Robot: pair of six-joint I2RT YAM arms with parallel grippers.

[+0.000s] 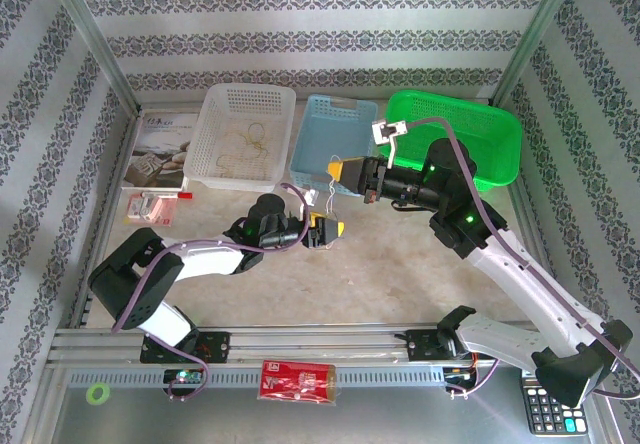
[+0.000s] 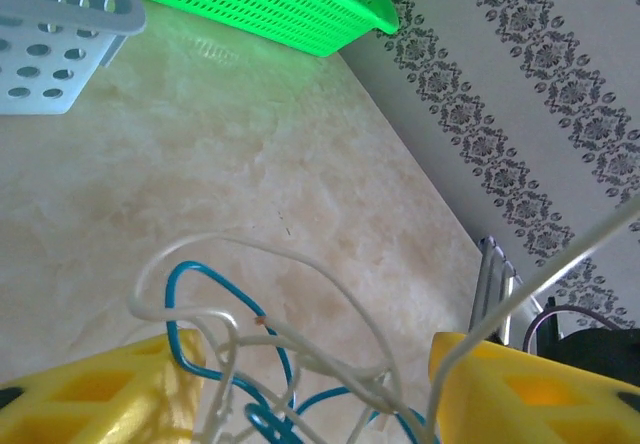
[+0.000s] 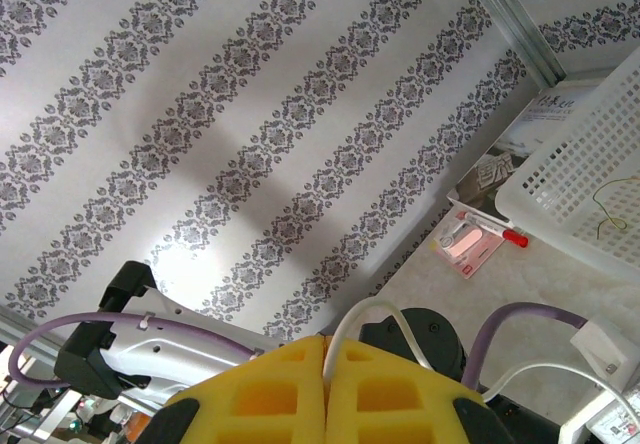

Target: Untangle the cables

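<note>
The right gripper (image 1: 340,170) was clamped on a white cable (image 3: 372,305) beside the blue basket (image 1: 335,124), while the left gripper (image 1: 335,230), just nearer, stood apart around the tangled cables (image 2: 270,364).

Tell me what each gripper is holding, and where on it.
The right gripper is shut on a white cable, pinched high up its length. The left gripper holds nothing: its jaws stand apart around the tangled cables.

the right gripper (image 3: 326,364) has its yellow jaws pressed together on a white cable (image 3: 365,312) arching up from their seam, with the left arm (image 3: 160,349) low against the patterned wall (image 3: 250,114) and, at right, a white basket (image 3: 570,154) holding a yellow cord (image 3: 605,209) beside a booklet (image 3: 525,139) on the surface (image 3: 545,284).
</note>
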